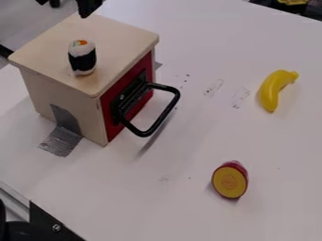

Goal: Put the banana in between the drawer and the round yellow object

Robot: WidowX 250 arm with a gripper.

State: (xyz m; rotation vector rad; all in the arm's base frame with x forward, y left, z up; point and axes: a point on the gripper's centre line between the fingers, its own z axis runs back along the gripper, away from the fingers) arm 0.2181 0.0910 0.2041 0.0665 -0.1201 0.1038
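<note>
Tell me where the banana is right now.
In the camera view, the banana lies toward the right side on the white table, above the round yellow object.

drawer box (36, 84) pale smooth wood, matt; handle (166, 117) glossy black, metal-looking; tape (61, 141) silvery, wrinkled; banana (270, 92) smooth plastic-looking, slight sheen; tabletop (189, 212) smooth, white.

The black gripper (69, 10) hangs tips down — its two fingers (89, 6) standing apart, a gap between them.
</note>
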